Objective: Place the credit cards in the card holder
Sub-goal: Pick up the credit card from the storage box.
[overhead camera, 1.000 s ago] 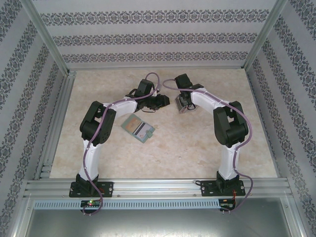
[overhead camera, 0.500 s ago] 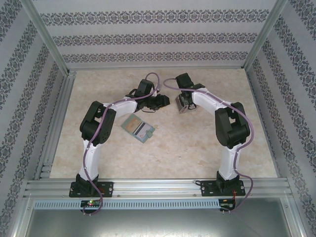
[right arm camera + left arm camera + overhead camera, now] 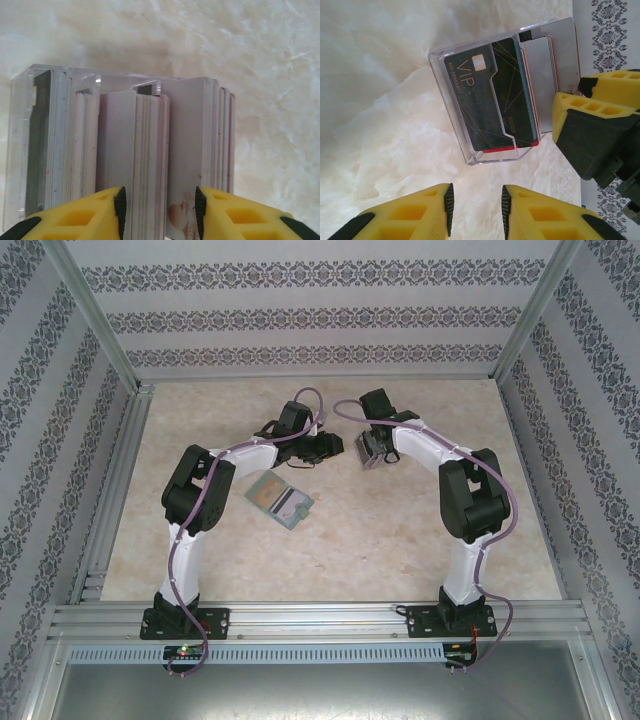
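The credit cards (image 3: 150, 145) stand on edge in a clear plastic rack (image 3: 451, 107); a black VIP card (image 3: 480, 95) faces my left wrist camera. My right gripper (image 3: 160, 210) reaches over the rack from above, jaws open, straddling the top edges of a few middle cards (image 3: 368, 448). Its yellow fingers (image 3: 600, 117) show at the rack's right end. My left gripper (image 3: 477, 210) hovers just short of the rack, open, with bare table between its pads. The sage-green card holder (image 3: 270, 492) lies flat on the table to the left of both grippers, a greyish striped patch on its right half.
The marble-look table (image 3: 330, 550) is walled by patterned panels with aluminium posts (image 3: 95, 310). The left arm's elbow (image 3: 195, 490) stands close beside the card holder. A metal rail (image 3: 320, 620) runs along the near edge.
The right gripper's jaws have narrowed around the card tops. The left gripper, the rack and the card holder have stayed where they were.
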